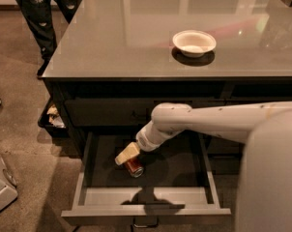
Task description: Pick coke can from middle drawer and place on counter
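Observation:
The coke can (135, 167) lies on its side on the dark floor of the open middle drawer (145, 197), left of centre. My gripper (126, 154) reaches down into the drawer and sits right over the can's upper left end, partly covering it. I cannot see whether it touches or holds the can. My white arm (209, 122) stretches in from the right, in front of the cabinet. The glossy grey counter (136, 33) lies above the drawers.
A white bowl (194, 42) stands on the counter at the right. A person (44, 13) stands at the counter's far left corner. A bin with clutter (51, 120) sits on the floor left of the cabinet. A white object (1, 187) lies at the lower left.

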Controlling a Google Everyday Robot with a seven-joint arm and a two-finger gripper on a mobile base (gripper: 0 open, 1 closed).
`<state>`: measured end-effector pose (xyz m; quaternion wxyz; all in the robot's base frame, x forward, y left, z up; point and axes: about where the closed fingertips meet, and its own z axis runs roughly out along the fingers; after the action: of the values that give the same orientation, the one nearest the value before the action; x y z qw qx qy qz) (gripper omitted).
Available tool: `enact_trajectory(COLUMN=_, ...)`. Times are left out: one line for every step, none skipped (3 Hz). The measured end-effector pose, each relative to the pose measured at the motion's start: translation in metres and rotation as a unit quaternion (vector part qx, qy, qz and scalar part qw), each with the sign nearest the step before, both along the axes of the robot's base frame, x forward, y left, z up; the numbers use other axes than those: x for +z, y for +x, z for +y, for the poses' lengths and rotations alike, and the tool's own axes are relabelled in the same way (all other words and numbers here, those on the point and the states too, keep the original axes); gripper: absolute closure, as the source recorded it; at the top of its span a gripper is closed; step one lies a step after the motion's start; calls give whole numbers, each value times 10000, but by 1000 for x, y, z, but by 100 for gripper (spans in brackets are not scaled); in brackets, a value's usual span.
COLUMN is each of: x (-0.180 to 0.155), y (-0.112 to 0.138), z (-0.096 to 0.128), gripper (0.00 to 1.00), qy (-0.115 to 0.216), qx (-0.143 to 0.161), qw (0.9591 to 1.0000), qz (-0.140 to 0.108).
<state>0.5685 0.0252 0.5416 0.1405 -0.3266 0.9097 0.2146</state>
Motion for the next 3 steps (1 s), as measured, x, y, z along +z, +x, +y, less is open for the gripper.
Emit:
enact_trajectory(x=-47, y=11, z=20, gripper=0, qy=-76, qx=-99, qw=9999, qz=43)
enact_trajectory(x=-82, y=16, z=32, gripper=0, qy=-241, qx=-222, qw=9995, qz=32)
enact_trajectory(x=-109, y=18, z=38, gripper=0, qy=-426, qx=-345, qw=9985, qz=65)
